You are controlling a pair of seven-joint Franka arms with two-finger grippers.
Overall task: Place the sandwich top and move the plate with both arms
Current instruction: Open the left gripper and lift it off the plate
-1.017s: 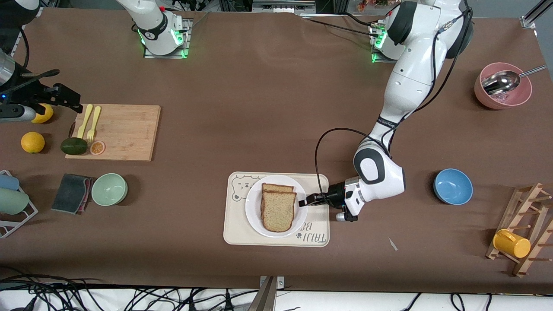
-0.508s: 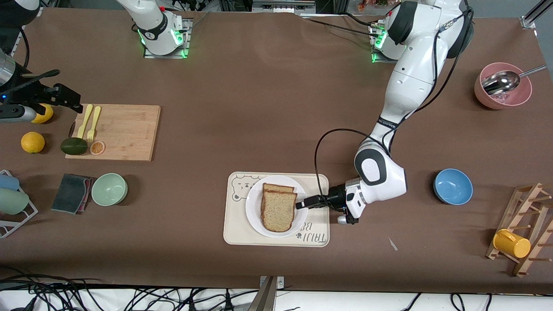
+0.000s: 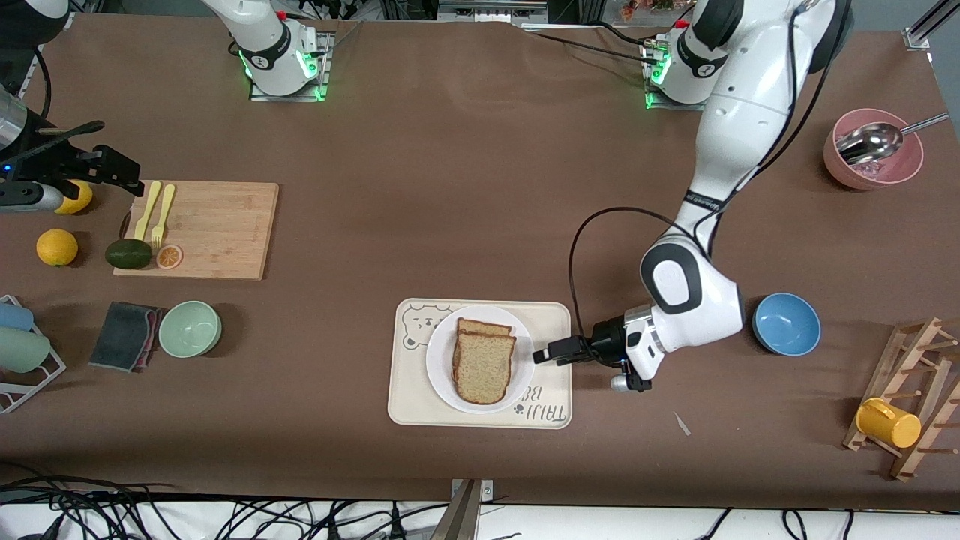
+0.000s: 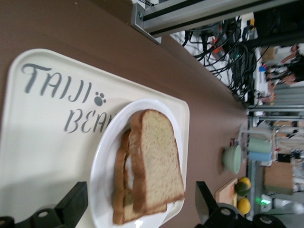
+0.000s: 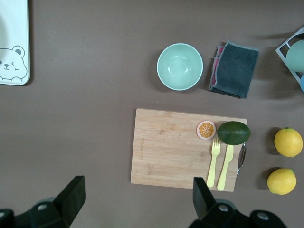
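The sandwich top [image 3: 484, 367] lies on a lower bread slice on the white plate [image 3: 441, 367]. The plate sits on the cream bear-print tray [image 3: 544, 405]. My left gripper [image 3: 546, 353] is open and empty, raised over the tray's edge toward the left arm's end, just off the plate's rim. In the left wrist view the sandwich top [image 4: 159, 159] and plate [image 4: 102, 175] show ahead of the open left gripper [image 4: 140, 197]. My right gripper [image 3: 120, 171] waits open over the table beside the cutting board [image 3: 217, 232]; it also shows in the right wrist view [image 5: 137, 199].
The board holds a yellow fork and knife [image 3: 157, 206], an avocado [image 3: 128, 253] and an orange slice. Lemons [image 3: 57, 247], a green bowl [image 3: 190, 328] and a grey cloth [image 3: 124, 335] lie nearby. A blue bowl [image 3: 786, 323], a pink bowl with a spoon [image 3: 872, 159] and a mug rack [image 3: 911, 397] stand toward the left arm's end.
My left gripper has drawn back from the sandwich top toward the left arm's end of the table. The bread stays on the plate. The right arm has not moved.
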